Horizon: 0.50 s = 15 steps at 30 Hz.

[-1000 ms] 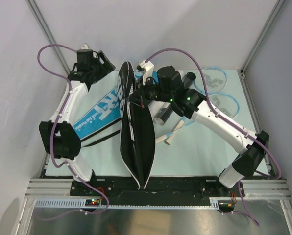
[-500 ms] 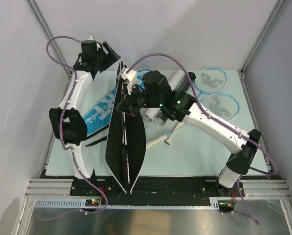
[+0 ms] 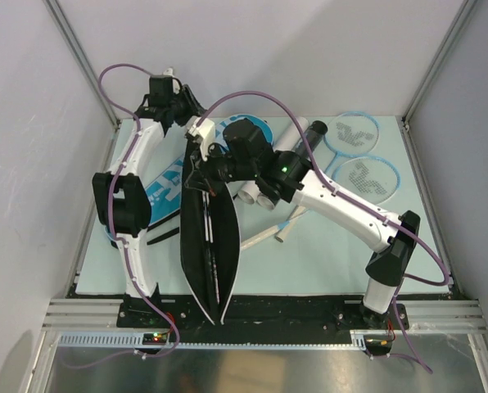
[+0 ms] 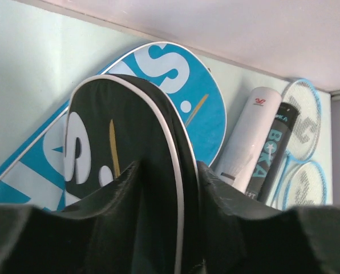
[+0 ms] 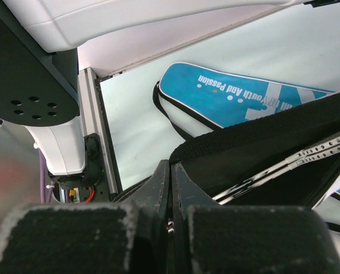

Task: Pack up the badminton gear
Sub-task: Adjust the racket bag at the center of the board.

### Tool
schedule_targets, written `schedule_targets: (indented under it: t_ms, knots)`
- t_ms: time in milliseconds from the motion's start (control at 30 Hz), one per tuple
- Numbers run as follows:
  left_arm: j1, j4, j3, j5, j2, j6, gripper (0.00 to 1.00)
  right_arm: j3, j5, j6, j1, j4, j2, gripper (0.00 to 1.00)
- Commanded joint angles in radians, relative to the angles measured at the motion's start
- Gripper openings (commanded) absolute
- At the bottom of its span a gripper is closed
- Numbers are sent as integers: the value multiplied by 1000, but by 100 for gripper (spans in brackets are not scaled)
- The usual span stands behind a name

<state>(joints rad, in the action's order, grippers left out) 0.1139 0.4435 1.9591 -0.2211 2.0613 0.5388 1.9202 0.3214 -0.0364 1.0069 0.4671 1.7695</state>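
Black cover (image 3: 211, 246) stands on edge on the tabletop (image 3: 334, 254), running from 6 o'clock to 11. Right hand (image 5: 170, 171) is clamped tight on its zip edge. Left hand (image 4: 170, 171) straddles the head at 11, half open, and whether it truly pinches I cannot tell. Best to grip one flap only, then spread the mouth toward the rackets (image 3: 354, 135) at 2 o'clock.

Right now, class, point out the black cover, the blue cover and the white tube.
black cover (image 3: 196, 237): top view, on its left panel.
blue cover (image 4: 204, 91): left wrist view, on its rounded head.
white tube (image 4: 247, 140): left wrist view, middle of its body.
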Motion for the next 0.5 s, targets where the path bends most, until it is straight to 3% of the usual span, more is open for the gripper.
schedule_targets:
  t_ms: [0,67,133,200,467]
  knots:
    - [-4,7,6,4,-29,-27,35,29,-14,-13,7,-34,-19,2]
    - [-10,13,4,1,-38,-12,18,-4,-25,-31,9,-26,-24,9]
    - [-17,15,-1,-10,-50,11,5,-56,-39,-42,8,-25,-30,22]
    - [-25,15,-6,-44,-55,36,1,-107,-77,-64,-3,-45,-38,31]
    - [-40,16,-34,-97,-84,75,0,-191,-45,-228,-204,-280,-31,45]
